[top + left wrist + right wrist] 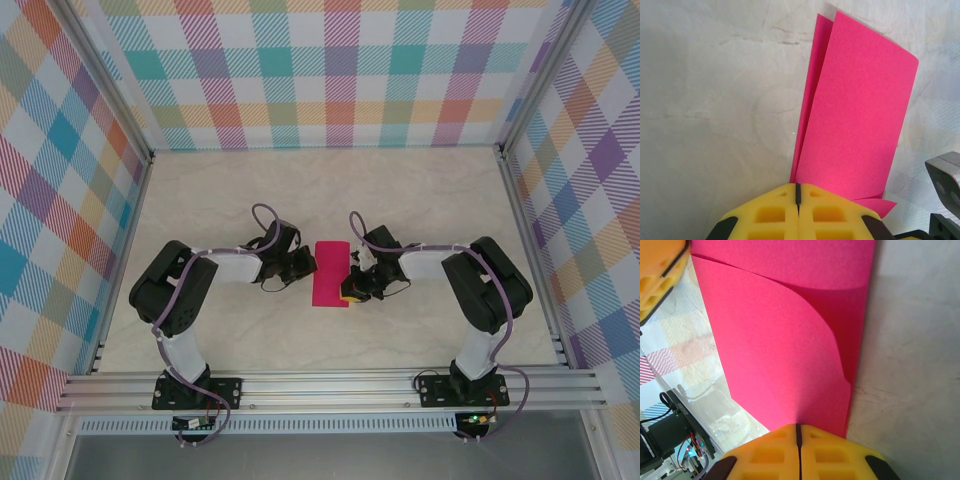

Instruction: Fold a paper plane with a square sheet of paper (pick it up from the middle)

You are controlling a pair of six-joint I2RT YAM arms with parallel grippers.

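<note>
Pinching a half-folded pink sheet from both sides.
Left jaws are closed on the left side of the square sheet of paper [331,273], and right jaws are closed on its right side. The sheet, doubled into a rectangle, sits between them with the table [420,190] beneath it. Its two layers gape loosely and curve instead of lying creased flat. By my reading, only the first centre fold is in hand. The nose folds, the wings and the dart shape are all left to do.
</note>
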